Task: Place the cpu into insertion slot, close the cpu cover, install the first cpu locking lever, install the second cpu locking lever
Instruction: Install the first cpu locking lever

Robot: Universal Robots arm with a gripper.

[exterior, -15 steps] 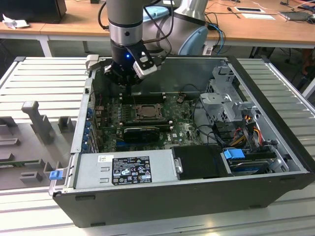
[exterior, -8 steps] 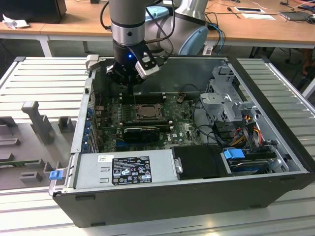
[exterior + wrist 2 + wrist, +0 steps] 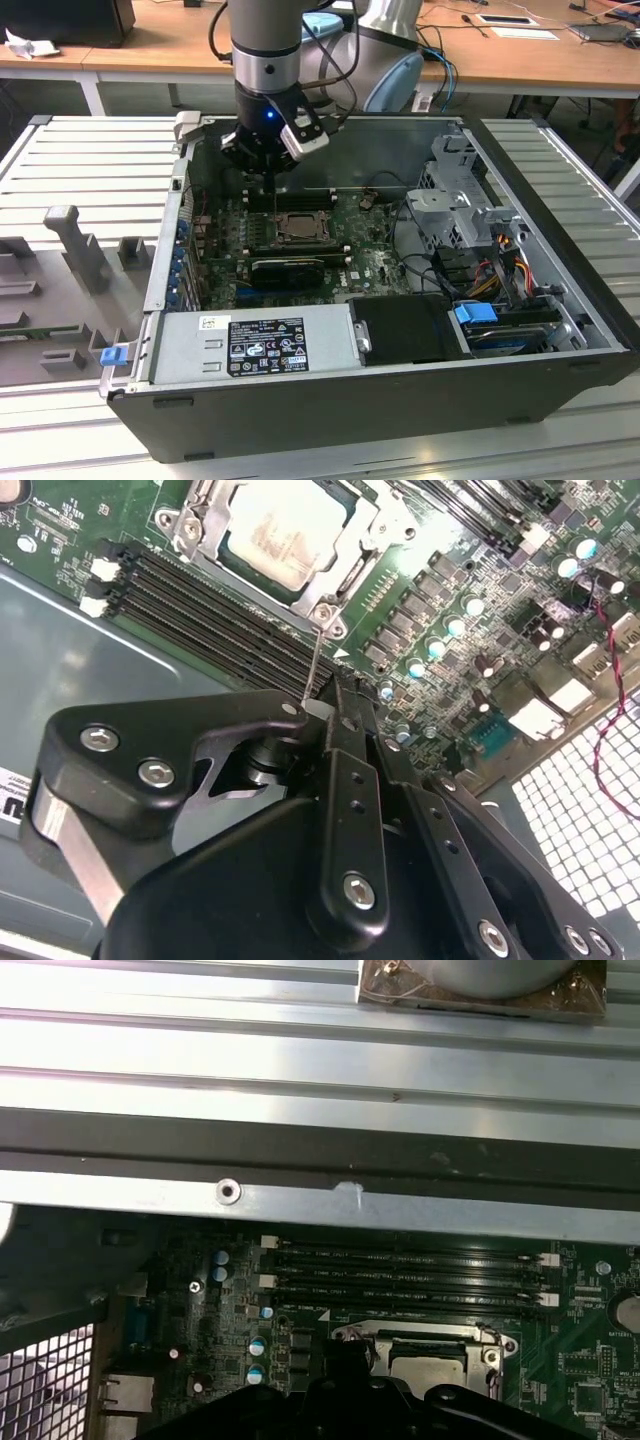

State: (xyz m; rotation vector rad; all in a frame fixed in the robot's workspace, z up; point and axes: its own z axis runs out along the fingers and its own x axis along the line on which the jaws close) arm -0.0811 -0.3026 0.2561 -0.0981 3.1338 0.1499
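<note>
Nearest the exterior camera sat the silver power supply point(image 3: 250, 345) along the case's near wall, and beyond it the black graphics card point(image 3: 287, 270). Just past the card, the cpu point(image 3: 300, 228) lay seated in the insertion slot point(image 3: 270, 228), silver face up. The second wrist view showed the cpu cover point(image 3: 352, 572) lying flat around the chip, so seating and cover looked done. From the socket's far corner a thin wire locking lever point(image 3: 313, 665) rose steeply, its long axis running up and away from the board to the gripper point(image 3: 312, 712). The gripper hung over the socket's far edge, toward the exterior view's left, with the chip lying nearer the camera and below it. Its fingers looked pinched together on the lever's free tip; that contact was plain in the second wrist view, while the exterior view gave just a fine dark line under the tool. Farther back, the first wrist view showed the memory slots point(image 3: 400, 1270) between socket and case wall point(image 3: 400, 1205).
</note>
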